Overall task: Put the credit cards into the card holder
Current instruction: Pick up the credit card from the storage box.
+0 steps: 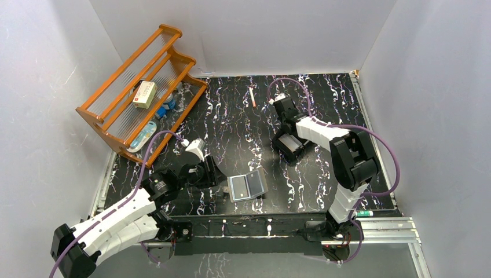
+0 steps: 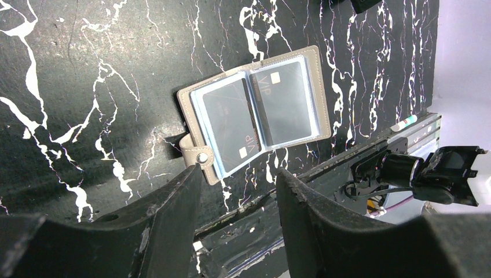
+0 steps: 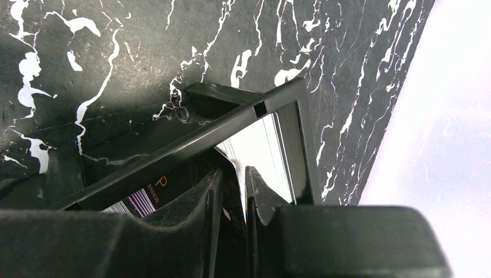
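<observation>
The card holder (image 1: 248, 186) (image 2: 315, 87) lies open on the black marble table, silvery-blue pockets up, with a dark credit card (image 2: 228, 121) in each half. My left gripper (image 1: 208, 172) (image 2: 240, 174) hovers open just left of it, nothing between its fingers. My right gripper (image 1: 289, 145) (image 3: 234, 174) reaches down into the black tray (image 1: 279, 152) (image 3: 191, 142). Its fingers have narrowed around the upturned edge of a credit card (image 3: 255, 150), whose face still shows between them. Another credit card (image 3: 145, 194) with printed digits lies in the tray.
A wooden rack (image 1: 139, 98) holding a cream box (image 1: 145, 94) stands at the back left. An orange pen (image 1: 252, 97) lies at the back middle. A marker (image 1: 365, 213) (image 2: 403, 123) rests on the front rail. White walls enclose the table.
</observation>
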You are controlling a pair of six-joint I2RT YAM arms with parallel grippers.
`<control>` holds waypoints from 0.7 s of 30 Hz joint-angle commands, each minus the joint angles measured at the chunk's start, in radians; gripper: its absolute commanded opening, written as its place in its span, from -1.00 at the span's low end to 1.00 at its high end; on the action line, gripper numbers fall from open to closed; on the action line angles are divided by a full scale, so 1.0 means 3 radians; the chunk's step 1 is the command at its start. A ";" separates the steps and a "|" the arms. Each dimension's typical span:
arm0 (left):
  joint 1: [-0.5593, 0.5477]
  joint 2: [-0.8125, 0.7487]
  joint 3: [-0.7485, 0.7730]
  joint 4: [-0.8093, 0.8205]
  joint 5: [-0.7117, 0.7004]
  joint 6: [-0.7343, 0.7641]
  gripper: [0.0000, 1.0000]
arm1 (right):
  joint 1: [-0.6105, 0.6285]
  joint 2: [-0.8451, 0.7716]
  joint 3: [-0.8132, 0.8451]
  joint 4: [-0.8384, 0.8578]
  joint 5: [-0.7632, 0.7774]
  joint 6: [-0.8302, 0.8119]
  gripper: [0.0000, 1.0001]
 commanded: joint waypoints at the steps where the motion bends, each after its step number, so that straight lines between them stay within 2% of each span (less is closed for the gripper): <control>1: 0.0001 0.0004 0.0033 0.0047 -0.0013 0.0002 -0.02 | -0.0041 0.0025 0.0212 0.0033 0.0065 0.0014 -0.50; 9: 0.0001 0.0046 0.0031 0.0077 -0.0003 -0.0008 -0.02 | -0.0038 -0.0130 0.0264 -0.0091 0.0034 0.0048 -0.65; 13: 0.0001 0.0069 0.0031 0.0095 0.0016 -0.0013 -0.02 | -0.0034 -0.0145 0.0366 -0.0336 -0.0011 0.0125 -0.82; 18: 0.0001 0.0110 0.0002 0.0177 0.0097 -0.0061 -0.02 | -0.0030 -0.0312 0.0498 -0.0783 -0.0599 0.0378 -1.00; 21: 0.0001 0.0149 -0.0033 0.0250 0.0185 -0.0107 -0.02 | -0.0016 -0.0376 0.0584 -0.1101 -0.0672 0.0614 -1.00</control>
